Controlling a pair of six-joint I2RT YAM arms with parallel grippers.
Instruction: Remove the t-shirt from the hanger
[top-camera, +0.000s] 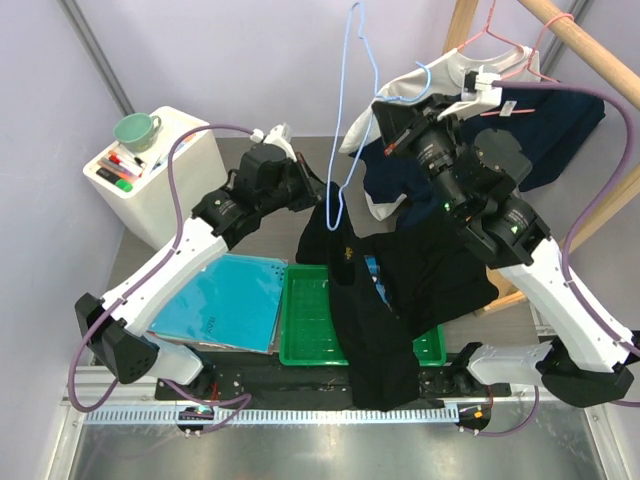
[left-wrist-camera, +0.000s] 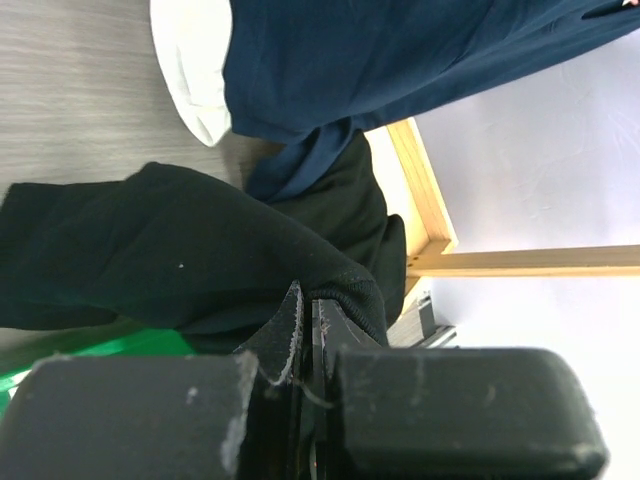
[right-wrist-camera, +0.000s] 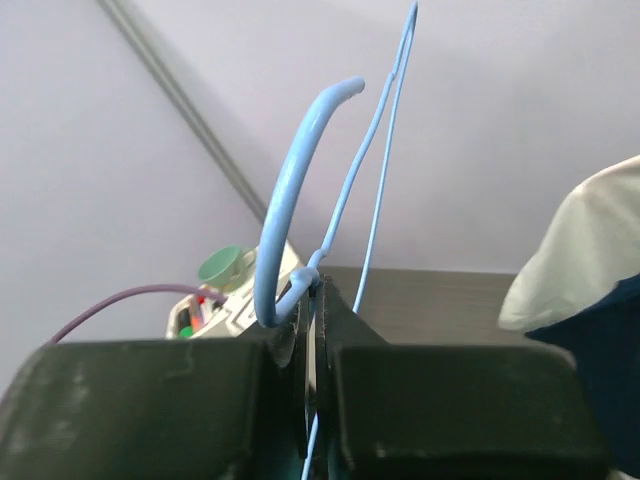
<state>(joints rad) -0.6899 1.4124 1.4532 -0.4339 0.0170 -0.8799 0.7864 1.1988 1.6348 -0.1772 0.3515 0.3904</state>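
Observation:
A black t-shirt (top-camera: 385, 300) hangs from near the table's middle, over the green tray, down to the front rail. My left gripper (top-camera: 315, 195) is shut on its top edge; in the left wrist view the fingers (left-wrist-camera: 312, 310) pinch a ribbed hem of the black cloth (left-wrist-camera: 180, 260). A light blue wire hanger (top-camera: 347, 120) is held high and tilted, its lower corner at the shirt's top edge. My right gripper (top-camera: 387, 105) is shut on the hanger's neck below the hook, as the right wrist view (right-wrist-camera: 318, 290) shows beside the hook (right-wrist-camera: 285, 190).
A green tray (top-camera: 310, 320) and a blue folder (top-camera: 225, 300) lie at the front. A white cabinet (top-camera: 170, 185) with a green cup (top-camera: 135, 130) stands at the left. A wooden rack (top-camera: 590, 50) at the back right carries a navy shirt (top-camera: 550, 130), a pale garment (top-camera: 430, 75) and a pink hanger (top-camera: 520, 45).

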